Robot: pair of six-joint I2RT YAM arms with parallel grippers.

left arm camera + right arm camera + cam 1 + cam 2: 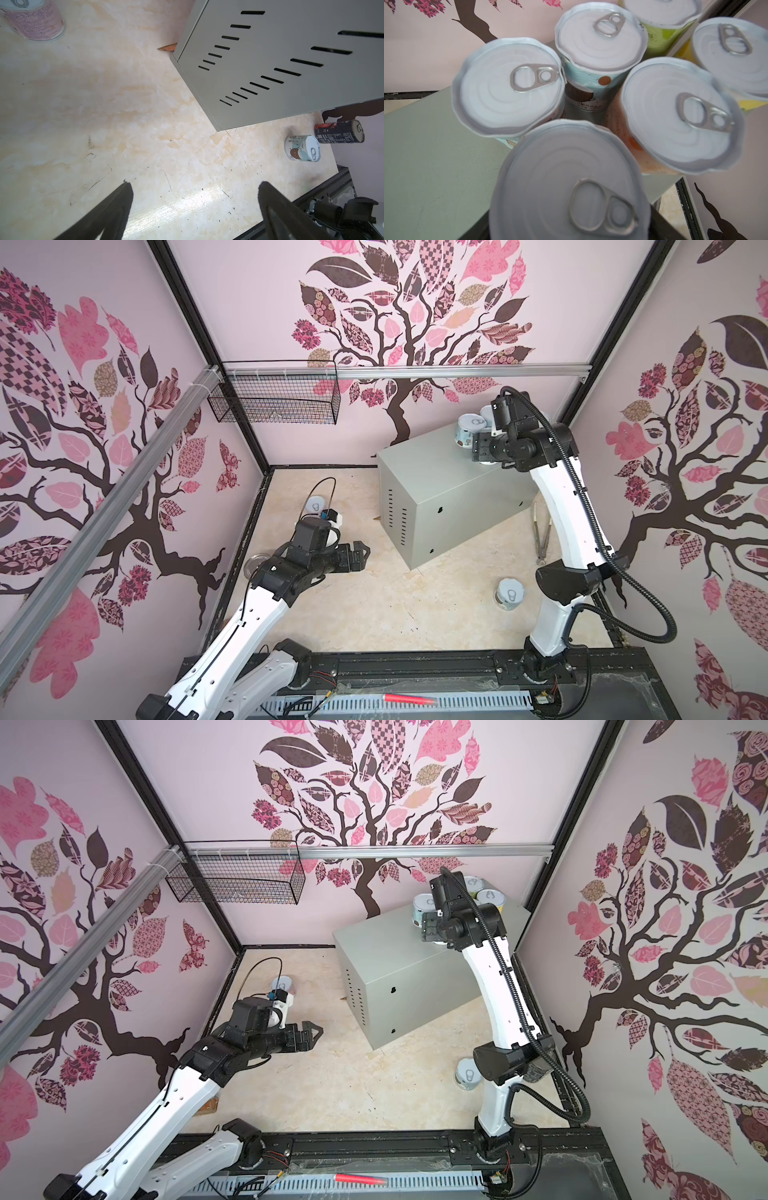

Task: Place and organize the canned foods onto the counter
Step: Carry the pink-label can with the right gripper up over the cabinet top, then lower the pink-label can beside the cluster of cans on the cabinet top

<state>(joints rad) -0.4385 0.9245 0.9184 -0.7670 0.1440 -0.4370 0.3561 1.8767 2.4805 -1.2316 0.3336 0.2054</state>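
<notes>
Counter (449, 489): light-grey metal box with slotted side, set askew at far right of table (374, 614). Five pull-tab cans (600, 37) packed upright at its far corner. Sixth can (566, 182) nearest; contact with top cannot be told. Pink-labelled can (35, 18) upright, far left. Teal-labelled can (509, 593) upright near front, dark-labelled taller can (338, 132) just beside it.

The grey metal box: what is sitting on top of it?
At least five short pull-tab cans cluster at the far corner of the grey metal box. The right gripper hangs over them, so from above several are covered.
</notes>
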